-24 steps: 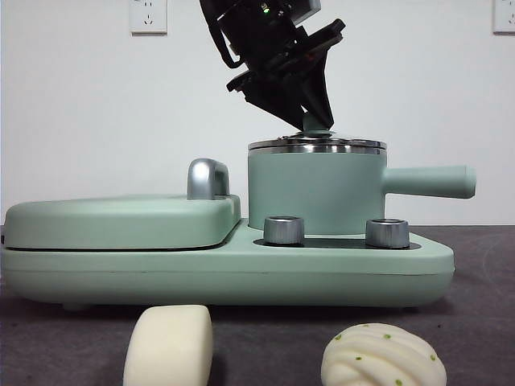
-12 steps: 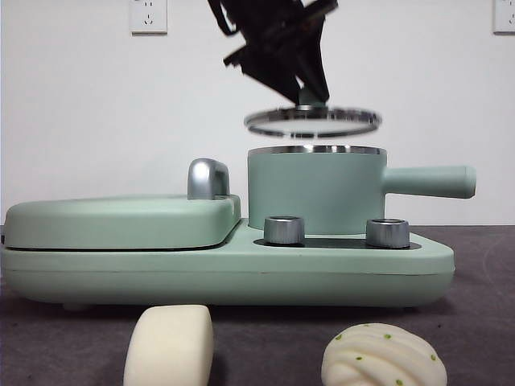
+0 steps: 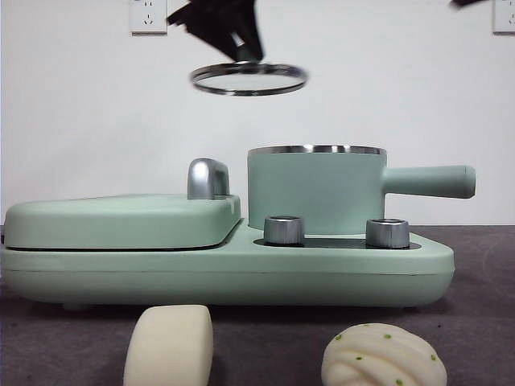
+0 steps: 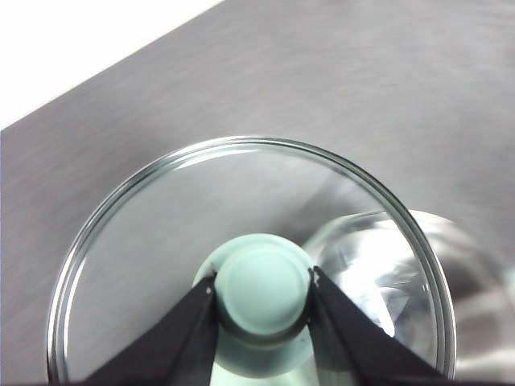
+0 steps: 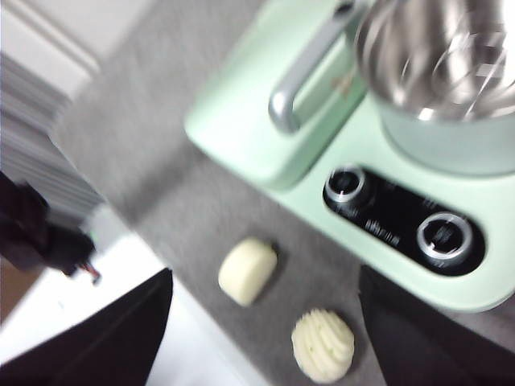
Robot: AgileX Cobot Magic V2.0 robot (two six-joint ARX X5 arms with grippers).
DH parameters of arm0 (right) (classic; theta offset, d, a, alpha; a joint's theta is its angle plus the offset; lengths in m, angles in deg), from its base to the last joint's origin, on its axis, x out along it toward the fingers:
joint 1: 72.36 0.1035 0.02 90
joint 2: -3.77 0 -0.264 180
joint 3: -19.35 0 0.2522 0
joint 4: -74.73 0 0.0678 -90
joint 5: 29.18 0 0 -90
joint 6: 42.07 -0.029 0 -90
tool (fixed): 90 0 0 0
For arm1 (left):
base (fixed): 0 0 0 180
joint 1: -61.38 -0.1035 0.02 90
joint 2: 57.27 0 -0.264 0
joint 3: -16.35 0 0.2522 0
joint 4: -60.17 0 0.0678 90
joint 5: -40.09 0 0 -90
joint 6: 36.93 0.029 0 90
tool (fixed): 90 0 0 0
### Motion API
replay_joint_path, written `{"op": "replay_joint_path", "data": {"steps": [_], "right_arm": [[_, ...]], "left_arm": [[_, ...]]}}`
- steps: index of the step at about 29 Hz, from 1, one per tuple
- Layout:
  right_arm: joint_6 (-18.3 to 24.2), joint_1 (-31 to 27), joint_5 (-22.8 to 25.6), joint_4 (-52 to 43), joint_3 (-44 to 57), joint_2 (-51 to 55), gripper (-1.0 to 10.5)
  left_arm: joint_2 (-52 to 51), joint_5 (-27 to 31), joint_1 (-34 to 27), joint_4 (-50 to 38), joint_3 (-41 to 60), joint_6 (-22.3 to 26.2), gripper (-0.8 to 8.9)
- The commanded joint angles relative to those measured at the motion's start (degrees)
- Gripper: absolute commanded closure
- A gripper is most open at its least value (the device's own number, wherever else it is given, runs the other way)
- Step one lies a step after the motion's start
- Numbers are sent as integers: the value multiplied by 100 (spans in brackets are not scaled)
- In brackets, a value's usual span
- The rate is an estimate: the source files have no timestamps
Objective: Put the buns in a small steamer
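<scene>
Lid (image 3: 249, 78): lifted clear since a second ago, knob clamped in left end effector (image 4: 263, 291). Steamer (image 3: 315, 190) now open; buns (image 3: 169, 347) unloaded; right end effector (image 5: 265, 322) wide.

A dark gripper (image 3: 241, 44) is holding the steel-rimmed lid (image 3: 249, 79) in the air near the top of the view, above the grill plate cover (image 3: 121, 221) and its chrome handle (image 3: 207, 178), up and to the side of the open small steamer (image 3: 315, 189). The steamer is sitting on the mint-green base (image 3: 241, 273) behind two steel knobs (image 3: 284, 230), its straight handle pointing sideways. In the foreground the smooth oblong bun (image 3: 170, 346) and the pleated, green-specked bun (image 3: 383, 356) are lying apart on the dark table (image 3: 48, 338).
</scene>
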Motion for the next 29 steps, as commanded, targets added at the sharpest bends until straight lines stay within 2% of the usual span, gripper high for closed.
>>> {"op": "replay_joint_path", "data": {"steps": [1, 3, 4, 6, 10, 19, 24, 29], "right_arm": [[-457, 1025, 815, -138, -212, -529, 590], [-748, 1825, 1512, -140, -404, -1156, 590], [-817, 2037, 1676, -140, -479, -1381, 590], [-1001, 2363, 1904, -138, -621, -1816, 588], [-1228, 2806, 2050, -142, -903, -2712, 531], [-1541, 3198, 2052, -579, -1091, -4227, 513], [-1585, 3298, 2072, -811, -1091, -4758, 513], [-1611, 3342, 2291, -837, -1091, -5136, 516]], "left_arm": [[37, 0, -251, -109, -245, 37, 762], [37, 0, -505, -120, -245, 37, 763], [37, 0, -586, -122, -245, 37, 763], [37, 0, -730, -122, -245, 35, 763], [37, 0, -979, -125, -245, 15, 763], [37, -2, -1355, -133, -245, -157, 763], [37, -4, -1414, -133, -245, -184, 763], [37, -4, -1412, -164, -245, -236, 763]]}}
